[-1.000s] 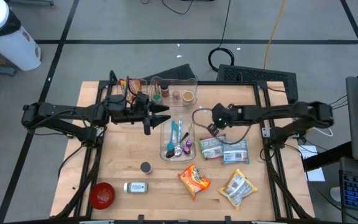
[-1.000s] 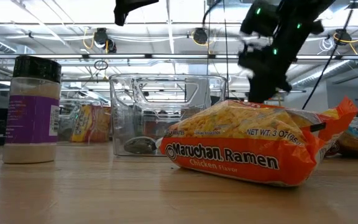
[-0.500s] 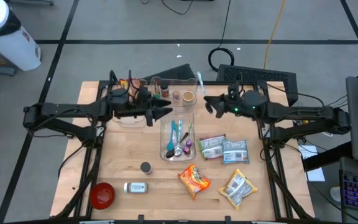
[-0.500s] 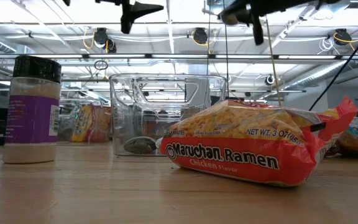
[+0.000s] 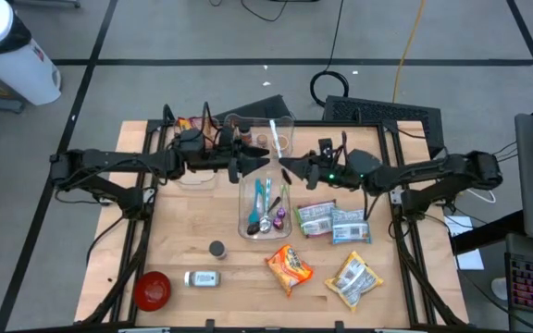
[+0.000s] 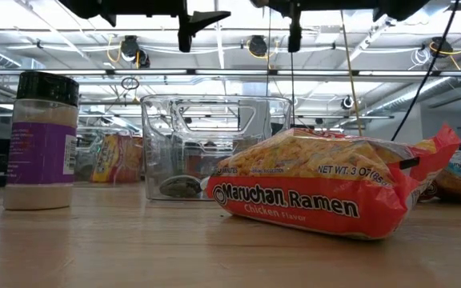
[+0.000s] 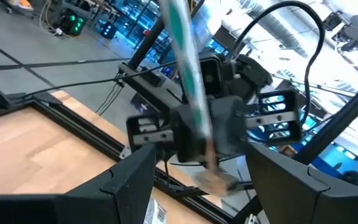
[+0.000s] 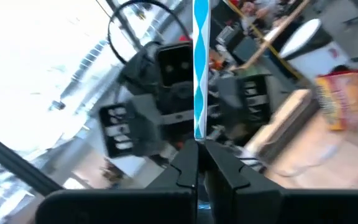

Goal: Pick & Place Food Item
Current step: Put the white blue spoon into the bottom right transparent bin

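Above the clear bin [image 5: 265, 205], right tool [image 5: 286, 174] now clamping a blue-striped stick [image 5: 274, 136], moved toward open left tool [image 5: 259, 165]

We can make out the thin striped thing [image 8: 200, 68] pinched in the right claw [image 8: 199, 163]; its upper end runs off the frame (the wrist views are smeared). The low view crops both arms.
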### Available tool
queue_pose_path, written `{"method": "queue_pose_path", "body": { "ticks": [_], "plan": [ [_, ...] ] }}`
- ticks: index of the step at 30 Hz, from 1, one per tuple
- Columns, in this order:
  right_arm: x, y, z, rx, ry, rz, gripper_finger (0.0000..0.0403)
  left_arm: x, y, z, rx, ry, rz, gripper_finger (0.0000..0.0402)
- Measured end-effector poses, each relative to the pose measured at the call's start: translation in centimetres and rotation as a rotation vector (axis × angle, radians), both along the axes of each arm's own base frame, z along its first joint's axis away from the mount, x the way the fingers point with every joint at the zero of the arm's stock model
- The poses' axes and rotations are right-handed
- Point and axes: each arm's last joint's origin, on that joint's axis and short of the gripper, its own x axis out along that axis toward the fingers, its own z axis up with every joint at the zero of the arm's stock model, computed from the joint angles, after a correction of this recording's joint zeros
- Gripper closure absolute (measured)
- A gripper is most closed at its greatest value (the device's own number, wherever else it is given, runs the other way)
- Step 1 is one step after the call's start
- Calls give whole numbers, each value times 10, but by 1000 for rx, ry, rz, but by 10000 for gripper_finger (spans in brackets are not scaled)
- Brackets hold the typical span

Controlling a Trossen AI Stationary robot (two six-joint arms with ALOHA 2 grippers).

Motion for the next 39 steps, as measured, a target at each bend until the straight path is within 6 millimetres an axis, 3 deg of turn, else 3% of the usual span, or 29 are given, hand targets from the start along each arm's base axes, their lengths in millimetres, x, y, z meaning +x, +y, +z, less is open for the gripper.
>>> {"method": "queue_pose_path", "body": {
  "ticks": [17,21,31,39],
  "plan": [
    [33,9,-30,155,-127,67,402,0,0,4,8,-42,26,151],
    [32,10,-29,154,-132,69,402,0,1,2,-7,-24,42,193],
    [32,9,-28,138,-129,62,386,0,1,2,-6,-25,43,376],
    [31,9,-25,103,-153,59,317,0,-1,4,11,-44,-7,375]
  ]
}}
